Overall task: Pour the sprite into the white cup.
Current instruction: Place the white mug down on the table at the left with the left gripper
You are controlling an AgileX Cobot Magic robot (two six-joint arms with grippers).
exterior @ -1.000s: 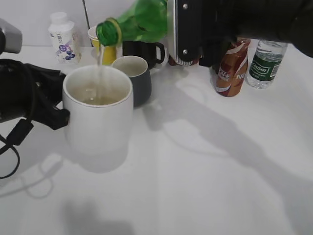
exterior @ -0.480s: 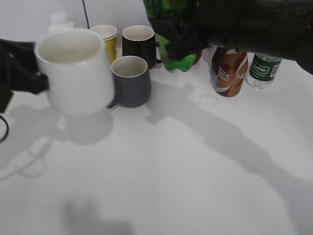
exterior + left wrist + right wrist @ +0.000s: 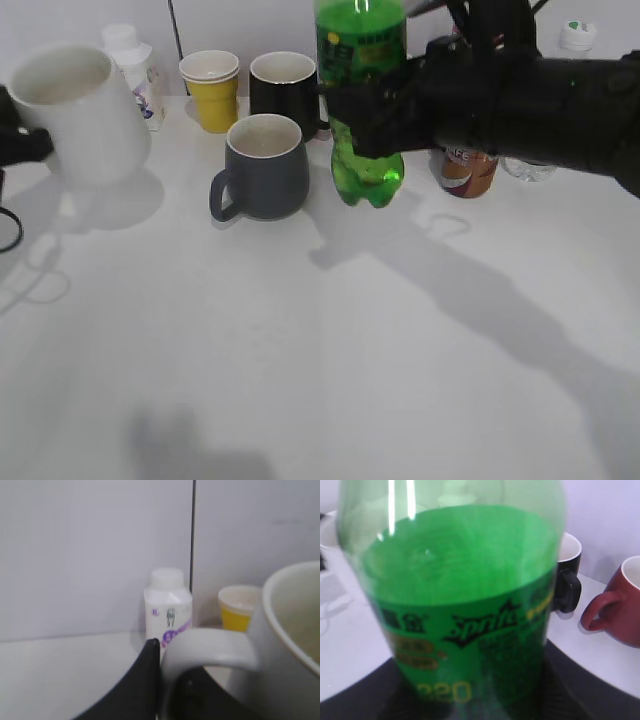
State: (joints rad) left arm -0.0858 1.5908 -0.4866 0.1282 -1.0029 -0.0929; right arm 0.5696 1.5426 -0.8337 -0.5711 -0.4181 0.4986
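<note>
The sprite [image 3: 362, 60] is a tall green bottle with a green and yellow label. It is held upright right of the grey mug, its base well above the tabletop. My right gripper [image 3: 392, 108] is shut on its middle. The bottle fills the right wrist view [image 3: 465, 580], with dark jaws [image 3: 470, 705] on both sides of it. The white cup [image 3: 78, 112] is at the far left, tilted slightly. My left gripper [image 3: 14, 142] is shut on its handle. The left wrist view shows the handle [image 3: 215, 642] gripped by a black finger [image 3: 167, 667].
A grey mug [image 3: 265, 165] stands in the middle, with a black mug [image 3: 285, 88] and a yellow paper cup [image 3: 211, 92] behind it. A small white bottle with a purple label [image 3: 138, 68] is at the back left. A brown coffee bottle [image 3: 462, 170] shows under my right arm. A red mug [image 3: 620, 605] stands at the right.
The sprite has swung from tilted and pouring to upright and moved right. The white cup has moved left and back, away from the bottle, held by my left gripper.
</note>
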